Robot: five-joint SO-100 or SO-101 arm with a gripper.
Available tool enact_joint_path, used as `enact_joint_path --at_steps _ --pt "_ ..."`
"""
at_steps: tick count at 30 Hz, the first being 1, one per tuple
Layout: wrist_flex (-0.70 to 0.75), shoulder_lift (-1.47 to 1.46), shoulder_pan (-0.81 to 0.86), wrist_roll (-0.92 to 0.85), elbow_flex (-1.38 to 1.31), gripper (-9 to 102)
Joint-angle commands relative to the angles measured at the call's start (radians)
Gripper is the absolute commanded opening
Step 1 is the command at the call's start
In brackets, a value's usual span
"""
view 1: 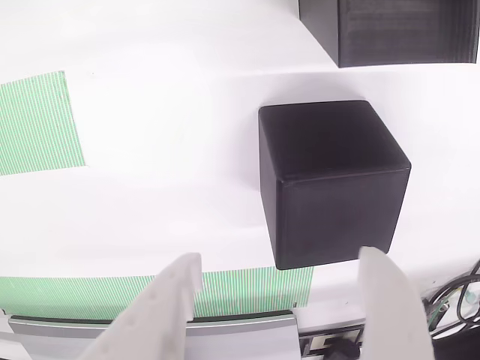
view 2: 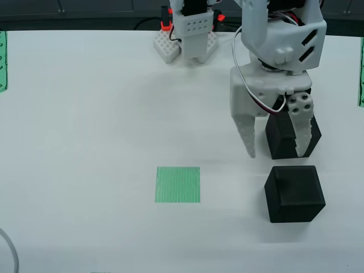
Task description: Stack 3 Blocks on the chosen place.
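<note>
Reading the fixed overhead view left to right: white table [view 2: 85, 142], a green-striped strip [view 2: 2, 61] at the far left edge, then the chosen place [view 2: 178, 184], a flat green-and-white striped square lying bare at centre-low. Right of it the gripper [view 2: 276, 145] hangs tips-down off the white arm [view 2: 281, 42], fingers spread wide, gripping nothing. One block [view 2: 273, 136] sits right behind the gripper, partly hidden by the right finger [view 2: 300, 128] (can't tell if the finger touches it). A second block [view 2: 294, 193] stands on the table just in front of the fingertips, apart from the square and to its right. In the view riding on the gripper: a corner of the striped square [view 1: 37, 124] at left, a green-striped strip [view 1: 112, 294] along a metal rail [view 1: 225, 326] at the bottom, both white fingers [view 1: 169, 300] spread at the lower edge, and one block [view 1: 330, 184] upright on the table at centre-right, beyond the fingertips and nearer the right one. Another black block [view 1: 390, 30] is cropped at top right.
</note>
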Motion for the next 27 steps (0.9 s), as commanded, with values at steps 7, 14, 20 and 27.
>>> enact_joint_path --at_steps 7,14,20,27 --pt "-0.015 -0.072 0.0 -0.021 -0.109 34" --pt "0.015 -0.158 -0.025 -0.021 -0.183 36" --pt "0.018 -0.192 -0.044 -0.008 -0.21 37" --pt "0.006 -0.238 -0.052 -0.006 -0.233 37"
